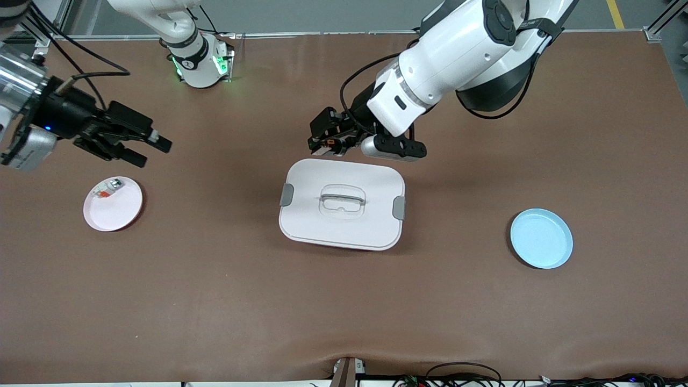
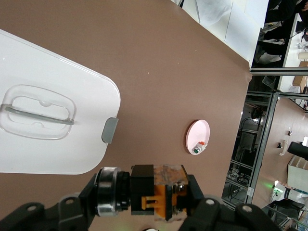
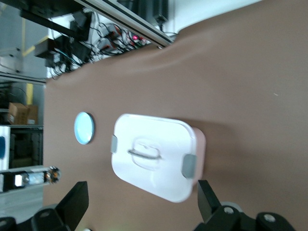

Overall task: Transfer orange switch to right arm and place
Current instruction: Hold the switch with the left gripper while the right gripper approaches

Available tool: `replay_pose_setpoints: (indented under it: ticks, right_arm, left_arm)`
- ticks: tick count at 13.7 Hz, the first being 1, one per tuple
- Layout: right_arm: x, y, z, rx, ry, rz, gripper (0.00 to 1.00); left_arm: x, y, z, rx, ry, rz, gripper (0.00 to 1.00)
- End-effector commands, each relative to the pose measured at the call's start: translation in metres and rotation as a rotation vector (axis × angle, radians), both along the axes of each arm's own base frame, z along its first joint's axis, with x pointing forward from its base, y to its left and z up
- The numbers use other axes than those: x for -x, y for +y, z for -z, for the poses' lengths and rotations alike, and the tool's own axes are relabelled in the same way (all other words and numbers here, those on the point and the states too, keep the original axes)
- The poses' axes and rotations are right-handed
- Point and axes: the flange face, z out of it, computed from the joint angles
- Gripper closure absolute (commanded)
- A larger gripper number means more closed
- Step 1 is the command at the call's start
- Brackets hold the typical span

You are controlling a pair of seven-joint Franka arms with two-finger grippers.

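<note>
Left gripper carrying the orange switch, upper centre of frame.

Fingers are clamping the switch above the table, just over the top edge of the white lidded box. Right gripper is hanging at upper left, fingers spread, above the pink plate. Blue plate is lying at lower right.

1. We see a white lidded box mid-table.
2. We see a pink plate holding a small silvery-white piece, toward the right arm's end.
3. We see a blue plate, toward the left arm's end.
</note>
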Motion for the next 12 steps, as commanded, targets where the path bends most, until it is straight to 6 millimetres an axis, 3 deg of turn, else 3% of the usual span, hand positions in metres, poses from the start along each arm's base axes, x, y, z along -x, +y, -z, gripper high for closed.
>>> replay_pose_setpoints:
  ticks: [1,6,9,12]
  right_arm:
    - [0.008,0.025,0.004,-0.083,-0.039,0.04,0.0]
    - [0.017,0.075,0.028,-0.133,-0.131,0.113,0.0]
    - [0.038,0.099,0.045,-0.148,-0.189,0.164,0.0]
    - [0.058,0.107,0.046,-0.165,-0.235,0.198,0.0]
  left_arm:
    - [-0.004,-0.005,0.004,0.016,0.021,-0.01,0.72]
    - [-0.006,-0.004,0.006,0.019,0.02,-0.014,0.72]
    - [-0.006,-0.004,0.006,0.018,0.019,-0.013,0.72]
    - [-0.006,-0.003,0.005,0.019,0.019,-0.015,0.72]
